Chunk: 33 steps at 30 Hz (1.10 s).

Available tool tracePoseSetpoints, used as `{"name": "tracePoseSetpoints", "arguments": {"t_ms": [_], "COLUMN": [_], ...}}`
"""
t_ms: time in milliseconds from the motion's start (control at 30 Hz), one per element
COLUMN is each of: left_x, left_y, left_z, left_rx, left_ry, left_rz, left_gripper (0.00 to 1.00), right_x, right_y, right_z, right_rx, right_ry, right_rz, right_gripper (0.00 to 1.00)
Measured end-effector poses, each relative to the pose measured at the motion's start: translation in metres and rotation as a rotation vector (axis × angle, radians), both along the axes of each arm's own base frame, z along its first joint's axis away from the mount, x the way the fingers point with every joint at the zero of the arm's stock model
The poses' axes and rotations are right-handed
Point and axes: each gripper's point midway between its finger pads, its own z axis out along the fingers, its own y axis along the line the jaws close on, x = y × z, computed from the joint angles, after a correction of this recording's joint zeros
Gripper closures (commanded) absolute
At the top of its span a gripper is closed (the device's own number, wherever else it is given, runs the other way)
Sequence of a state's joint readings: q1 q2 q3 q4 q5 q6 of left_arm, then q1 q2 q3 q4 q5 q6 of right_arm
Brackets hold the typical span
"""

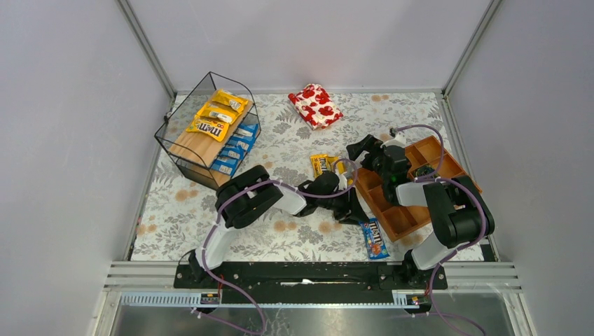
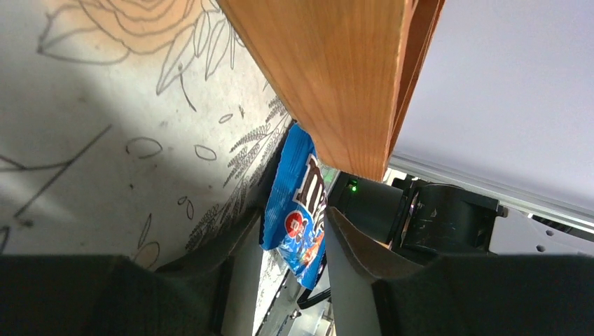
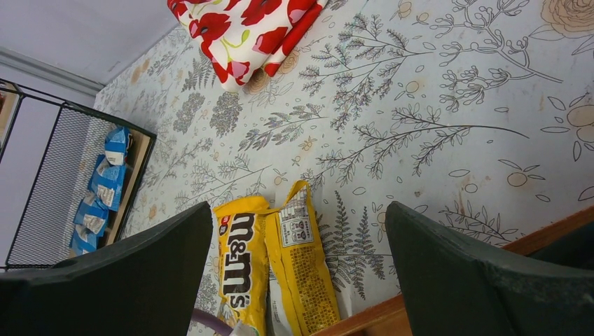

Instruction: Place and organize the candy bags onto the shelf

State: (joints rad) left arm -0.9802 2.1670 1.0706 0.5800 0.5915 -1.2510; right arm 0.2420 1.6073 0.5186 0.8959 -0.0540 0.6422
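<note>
The black wire shelf [image 1: 183, 148] stands at the far left, with three yellow candy bags [image 1: 213, 119] on its upper board and several blue ones [image 1: 235, 150] on the lower. Two yellow bags [image 1: 323, 164] lie side by side mid-table, and also show in the right wrist view [image 3: 270, 269]. One blue bag [image 1: 374, 239] lies by the tray's near corner. My left gripper [image 1: 354, 210] is open, low over the table, with the blue bag [image 2: 298, 210] just beyond its fingertips. My right gripper [image 3: 298, 231] is open wide above the two yellow bags.
The orange-brown compartment tray [image 1: 410, 213] sits at the right under my right arm; its wooden wall [image 2: 336, 77] is close to my left gripper. A red-and-white floral pouch [image 1: 315, 105] lies at the back centre. The shelf [image 3: 49, 175] is far left in the right wrist view.
</note>
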Motion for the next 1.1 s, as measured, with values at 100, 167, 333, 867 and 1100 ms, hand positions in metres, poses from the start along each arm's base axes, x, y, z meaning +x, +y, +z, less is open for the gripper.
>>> {"name": "tracePoseSetpoints", "arguments": {"t_ms": [100, 167, 333, 867, 1100], "left_x": [0.002, 0.002, 0.001, -0.023, -0.025], "left_y": [-0.002, -0.001, 0.000, -0.010, -0.009], "left_z": [-0.002, -0.004, -0.005, -0.003, -0.009], "left_rx": [-0.004, -0.006, -0.008, -0.059, -0.050], "left_ry": [-0.005, -0.002, -0.012, -0.006, 0.006], "left_rz": [-0.003, -0.008, -0.013, -0.111, -0.123], "left_gripper": [0.68, 0.70, 0.72, 0.70, 0.92], "right_x": [0.000, 0.000, 0.000, 0.000, 0.001], "right_y": [0.000, 0.000, 0.001, 0.000, 0.000], "right_z": [0.000, 0.000, 0.001, 0.002, 0.002], "right_rx": [0.002, 0.004, 0.010, 0.017, 0.017], "right_ry": [0.000, 0.001, 0.000, -0.003, -0.003], "right_rz": [0.000, -0.001, 0.008, 0.006, 0.004], "right_gripper": [0.00, 0.00, 0.00, 0.00, 0.00]}}
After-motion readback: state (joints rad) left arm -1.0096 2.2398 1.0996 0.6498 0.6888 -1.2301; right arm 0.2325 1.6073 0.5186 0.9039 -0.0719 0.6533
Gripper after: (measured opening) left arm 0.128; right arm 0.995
